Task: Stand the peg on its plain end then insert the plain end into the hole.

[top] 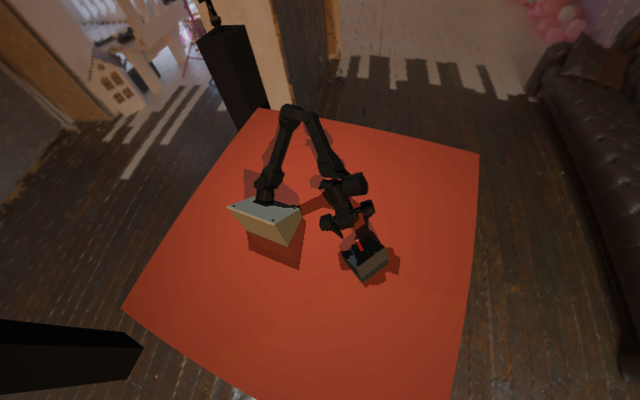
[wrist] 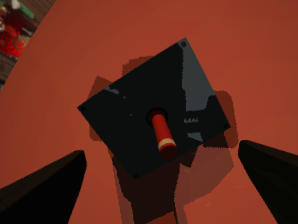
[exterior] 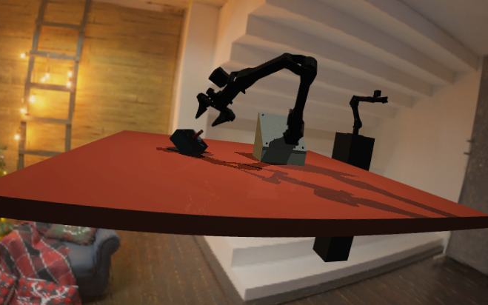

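we start at the black parallel-jaw gripper (wrist: 160, 192), whose two dark fingers frame the lower corners of the wrist view, spread wide with nothing between them. just beyond, the short red cylindrical peg with a white band near its outer end (wrist: 161, 133) stands out of the one hole in the dark square sloped panel (wrist: 133, 129). its plain end is hidden inside the hole and the banded end points back toward us. the fingers stand well apart from the peg on both sides and touch neither it nor the panel.

from the top view we see the panel (top: 367, 259) as a small wedge block on the flat red table top (top: 272, 317), nearer the table's right edge than its left and about midway between the front and back edges. the peg (top: 359, 245) shows as a small red stub on its sloped face. the gripper (top: 340, 221) hangs above the table, just behind the panel.

in the exterior view the gripper (exterior: 215, 110) hovers in the air above the panel (exterior: 187, 143), jaws pointing down at an angle, with the peg (exterior: 198, 133) poking up from the panel's upper face.

farther back, the black jointed arm (top: 321, 149) folds up toward the back edge and comes down onto its tan and grey wedge-shaped base block (top: 282, 230), left of the panel.
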Controlling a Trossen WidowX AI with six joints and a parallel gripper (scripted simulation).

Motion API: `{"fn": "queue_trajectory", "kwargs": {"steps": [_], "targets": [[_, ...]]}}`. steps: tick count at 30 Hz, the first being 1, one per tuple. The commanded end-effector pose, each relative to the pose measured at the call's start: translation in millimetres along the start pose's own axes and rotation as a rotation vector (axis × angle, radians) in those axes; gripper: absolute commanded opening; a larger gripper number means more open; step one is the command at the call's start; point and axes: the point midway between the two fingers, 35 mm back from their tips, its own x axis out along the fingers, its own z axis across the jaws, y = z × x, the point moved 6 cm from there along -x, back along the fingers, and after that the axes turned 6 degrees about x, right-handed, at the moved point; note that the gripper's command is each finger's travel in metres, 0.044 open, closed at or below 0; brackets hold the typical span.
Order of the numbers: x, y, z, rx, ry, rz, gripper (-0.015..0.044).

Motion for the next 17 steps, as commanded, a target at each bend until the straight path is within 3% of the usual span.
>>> {"fn": "queue_trajectory", "kwargs": {"steps": [1, 17], "targets": [[-8, 0, 0, -0.005, -0.003, 0.004, 0.044], [-30, -1, -1, -0.003, -0.003, 0.002, 0.044]]}}
